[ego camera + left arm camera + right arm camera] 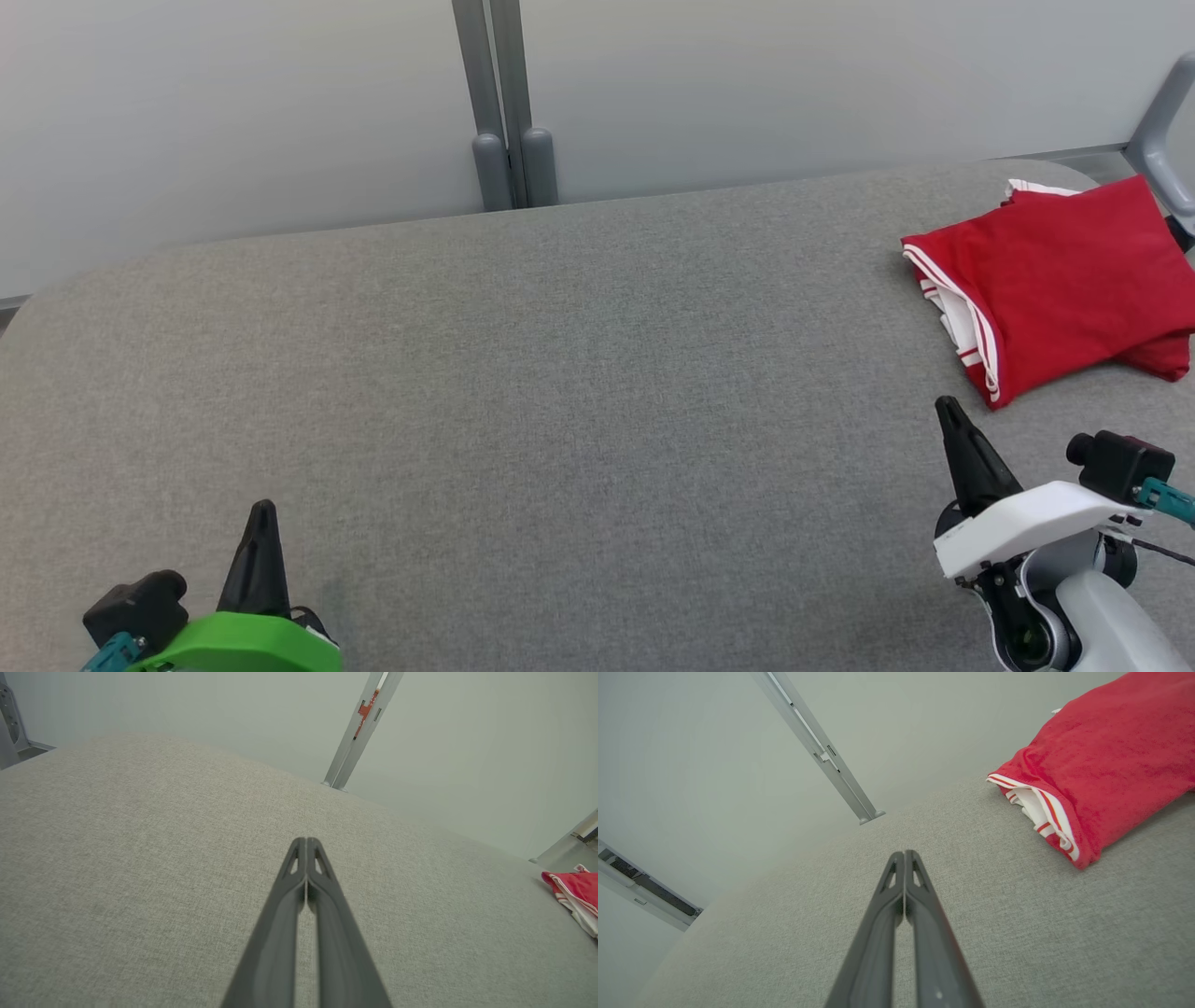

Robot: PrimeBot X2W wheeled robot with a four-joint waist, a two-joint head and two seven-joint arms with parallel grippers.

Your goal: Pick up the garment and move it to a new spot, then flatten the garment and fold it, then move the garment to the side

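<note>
Our garment (1055, 280) lies folded at the table's (560, 420) far right, just beyond our right gripper (947, 407). That one and the left gripper (264, 509) are both closed on nothing. The job looks nearly done, so we should back off without snagging the cloth.

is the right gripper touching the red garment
Apart. The head view shows a strip of bare grey surface between the right gripper and the near corner of the red garment; the right wrist view shows the same gap.
</note>
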